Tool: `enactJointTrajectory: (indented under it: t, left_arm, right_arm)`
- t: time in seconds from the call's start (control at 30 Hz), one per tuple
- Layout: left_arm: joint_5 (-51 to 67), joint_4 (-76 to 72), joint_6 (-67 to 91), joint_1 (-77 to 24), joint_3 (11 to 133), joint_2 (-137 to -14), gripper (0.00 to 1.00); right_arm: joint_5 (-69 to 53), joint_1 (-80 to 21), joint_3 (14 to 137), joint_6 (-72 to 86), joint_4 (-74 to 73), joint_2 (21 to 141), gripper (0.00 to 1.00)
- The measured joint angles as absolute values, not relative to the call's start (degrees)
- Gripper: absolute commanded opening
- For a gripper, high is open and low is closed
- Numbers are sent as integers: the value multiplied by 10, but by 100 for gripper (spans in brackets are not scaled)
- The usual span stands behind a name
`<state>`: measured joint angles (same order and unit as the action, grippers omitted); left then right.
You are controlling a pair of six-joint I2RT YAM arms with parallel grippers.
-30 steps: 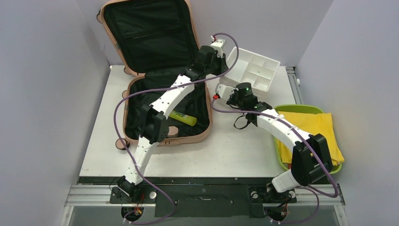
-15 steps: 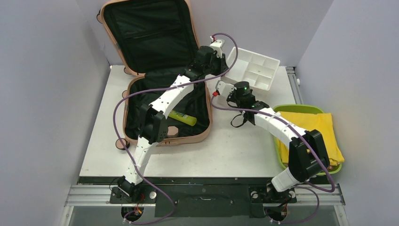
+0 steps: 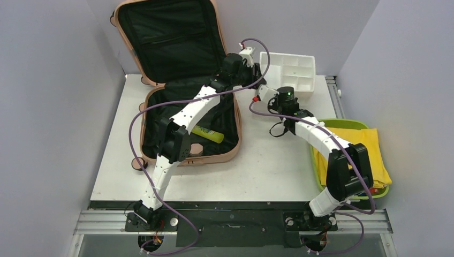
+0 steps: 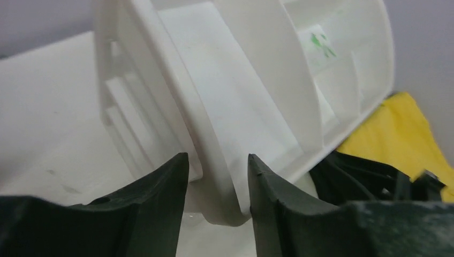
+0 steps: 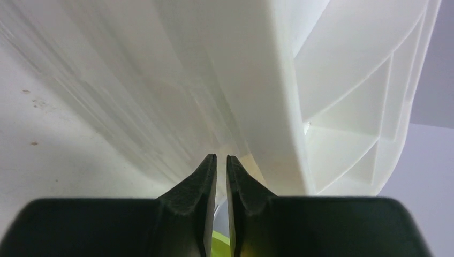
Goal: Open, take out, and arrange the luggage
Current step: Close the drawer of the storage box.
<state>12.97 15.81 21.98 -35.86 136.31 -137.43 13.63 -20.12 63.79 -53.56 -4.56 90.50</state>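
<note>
Left hand [image 4: 218,158] straddles the white drawer organizer [image 3: 292,72] rim, grip unclear. Right hand [image 5: 221,160], clenched, at its near corner, probably levelling it onto counter [image 3: 267,166], luggage's [image 3: 166,43] 3 o'clock.

Organizer [image 3: 287,71] and right gripper [image 5: 221,158] farther back.

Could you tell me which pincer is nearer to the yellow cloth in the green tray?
Right. The right pincer is shut by the white organiser, on the side facing the yellow cloth; the left pincer straddles the organiser's rim, farther back.
</note>
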Motion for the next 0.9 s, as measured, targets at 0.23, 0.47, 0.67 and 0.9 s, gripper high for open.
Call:
enactJointTrajectory:
  t: [0.23,0.47,0.67,0.9]
  left_arm:
    - [239,182,259,-343,1355,-1375,96]
    - [318,163,299,-319,1326,-1364,96]
    - [383,117,345,-264,1247,-1338,96]
    - [467,28,389,-213,1150,-1329,96]
  right_arm:
    - [52,-144,645,-502,-91,892,26]
    - [-96,-111,646,-413,-165,831,33]
    - [-243,-9,646,-327,-224,754,35]
    - [-343,132,641,-194,-224,702,38]
